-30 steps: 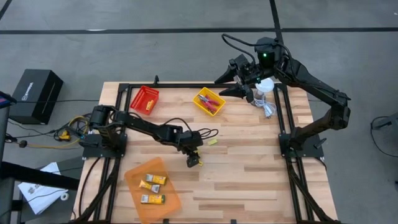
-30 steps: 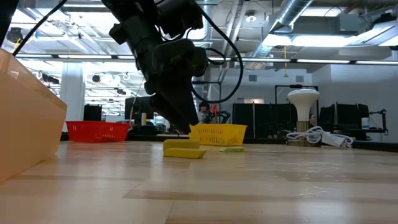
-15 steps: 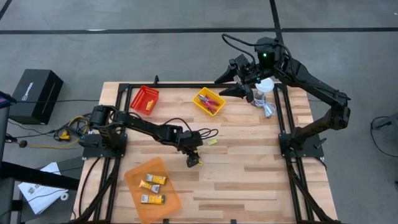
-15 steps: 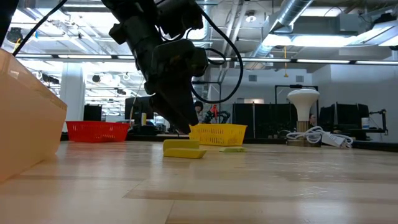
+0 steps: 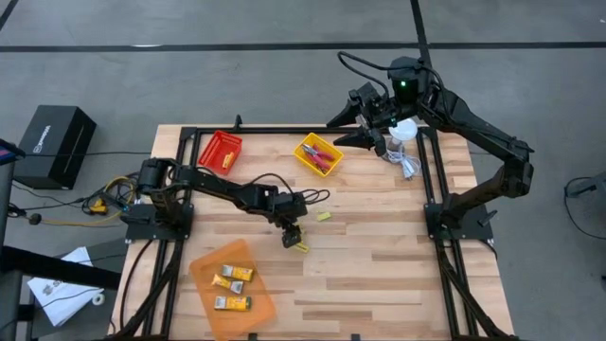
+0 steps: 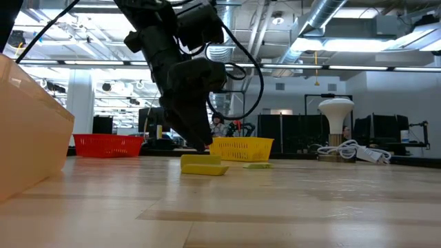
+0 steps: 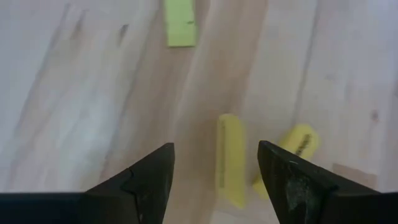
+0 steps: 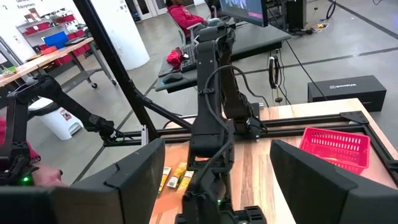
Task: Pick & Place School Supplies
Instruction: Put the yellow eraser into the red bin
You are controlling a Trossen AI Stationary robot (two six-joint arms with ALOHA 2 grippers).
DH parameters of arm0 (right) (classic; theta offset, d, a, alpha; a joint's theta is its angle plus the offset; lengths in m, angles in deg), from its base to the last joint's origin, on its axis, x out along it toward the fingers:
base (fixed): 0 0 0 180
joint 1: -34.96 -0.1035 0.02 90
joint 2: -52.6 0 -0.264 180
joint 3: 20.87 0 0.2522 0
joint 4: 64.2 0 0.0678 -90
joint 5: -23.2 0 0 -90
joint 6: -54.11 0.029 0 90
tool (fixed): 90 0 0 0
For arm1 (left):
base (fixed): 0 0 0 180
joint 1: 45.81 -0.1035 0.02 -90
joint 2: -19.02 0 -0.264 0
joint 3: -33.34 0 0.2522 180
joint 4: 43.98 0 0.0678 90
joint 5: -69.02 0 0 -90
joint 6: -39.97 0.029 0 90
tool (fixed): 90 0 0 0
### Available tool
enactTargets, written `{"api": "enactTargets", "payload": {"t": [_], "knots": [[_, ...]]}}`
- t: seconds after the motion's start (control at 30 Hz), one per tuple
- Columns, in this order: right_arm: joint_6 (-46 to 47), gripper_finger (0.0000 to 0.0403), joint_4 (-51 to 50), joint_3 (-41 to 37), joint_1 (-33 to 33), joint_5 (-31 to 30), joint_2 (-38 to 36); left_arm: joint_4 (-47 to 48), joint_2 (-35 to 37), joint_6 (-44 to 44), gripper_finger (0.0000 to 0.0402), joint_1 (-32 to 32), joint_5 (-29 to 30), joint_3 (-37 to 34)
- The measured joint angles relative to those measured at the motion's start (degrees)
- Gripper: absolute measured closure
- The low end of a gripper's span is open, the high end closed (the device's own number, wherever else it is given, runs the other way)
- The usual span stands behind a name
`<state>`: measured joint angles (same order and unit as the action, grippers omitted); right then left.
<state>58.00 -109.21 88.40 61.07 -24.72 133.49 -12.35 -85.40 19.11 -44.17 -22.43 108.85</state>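
The left gripper (image 5: 292, 237) hangs low over the middle of the wooden table (image 5: 379, 265), its two dark fingers (image 7: 146, 180) spread apart and holding nothing. Just past its tips, toward five o'clock in the high view, a thin yellow stick (image 5: 302, 248) lies flat on the boards, and the left wrist view shows a second short yellow piece (image 7: 297, 144) lying right beside it, close enough that contact cannot be judged. A flat pale-yellow pack (image 5: 324, 217) lies apart from them, toward two o'clock of the gripper.

At about seven o'clock of the gripper sits the orange tray (image 5: 204, 275), which holds three yellow-and-white packs (image 5: 233, 275). The red tray (image 5: 213, 148) stands at roughly ten o'clock near the table's far edge, with something small and yellow inside. The yellow tray (image 5: 305, 159) is at about twelve to one o'clock and holds red-handled tools (image 5: 325, 156).

The right gripper (image 5: 357, 138) waits raised above the far right part of the table, at about one o'clock from the centre, its fingers released wide and empty. Close by it stands a white lamp-like object (image 5: 402, 133) with a coiled cable.

A person in a red top (image 8: 186, 14) sits in the room beyond the table.
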Motion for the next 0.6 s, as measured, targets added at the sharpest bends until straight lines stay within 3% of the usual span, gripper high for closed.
{"api": "enactTargets", "payload": {"t": [0.37,0.6], "knots": [[-0.06,0.0122,0.01,0.00,0.02,0.07,0.00,-0.34,0.00,-0.52,0.0177,0.45,-4.56,-1.02],[-0.88,0.0122,0.01,0.00,0.02,0.09,0.00,-0.37,0.00,-0.43,0.0178,0.93,-4.27,-1.02]]}}
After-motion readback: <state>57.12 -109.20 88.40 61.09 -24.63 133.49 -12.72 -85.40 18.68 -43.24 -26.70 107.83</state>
